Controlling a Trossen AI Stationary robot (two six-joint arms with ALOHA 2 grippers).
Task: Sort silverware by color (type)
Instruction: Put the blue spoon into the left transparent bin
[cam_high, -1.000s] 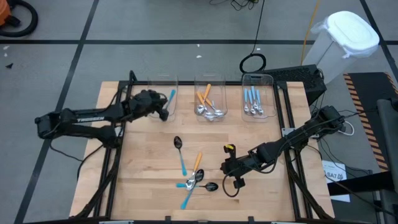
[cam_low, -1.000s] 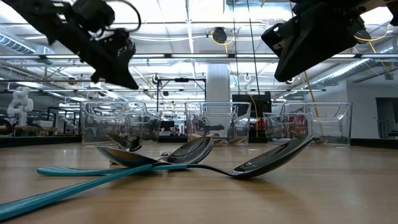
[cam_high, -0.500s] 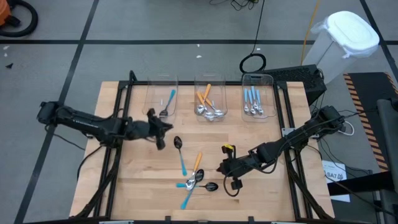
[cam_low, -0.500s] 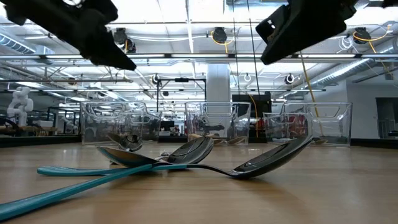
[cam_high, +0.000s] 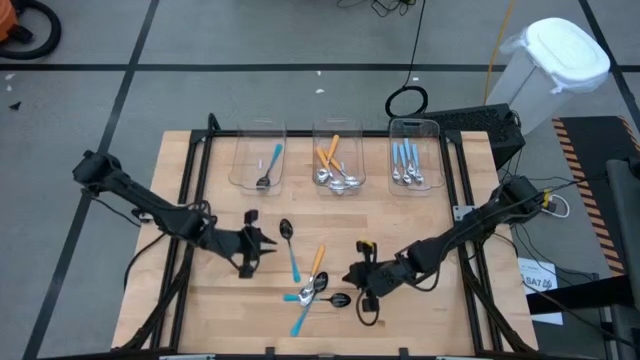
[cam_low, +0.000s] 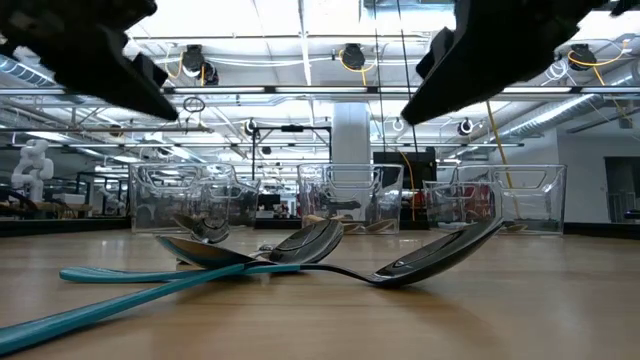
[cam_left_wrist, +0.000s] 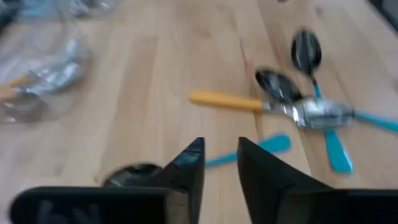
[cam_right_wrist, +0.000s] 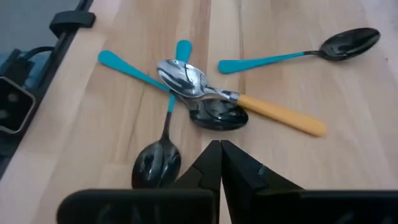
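Loose silverware lies near the table's front middle: an orange-handled spoon with a silver bowl (cam_right_wrist: 186, 78) lies crossed over teal-handled spoons with black bowls (cam_high: 312, 290). One teal spoon (cam_high: 290, 250) lies apart, just left of that pile. My left gripper (cam_high: 252, 250) hangs open, clear of the table, left of that single spoon; in the left wrist view its fingers (cam_left_wrist: 219, 155) stand over the spoon's handle (cam_left_wrist: 273, 144). My right gripper (cam_high: 350, 277), shut and holding nothing (cam_right_wrist: 219, 152), hovers right of the pile.
Three clear bins stand along the far edge. The left bin (cam_high: 262, 160) holds one teal spoon, the middle bin (cam_high: 337, 162) orange-handled spoons, and the right bin (cam_high: 413, 160) light-blue-handled spoons. Black frame rails (cam_high: 190, 210) run along both table sides.
My left gripper has swung from the left bin toward the table's near edge and now hangs beside the single teal spoon; the teal spoon in that bin stays there. My right gripper has crept a little toward the pile and tipped slightly.
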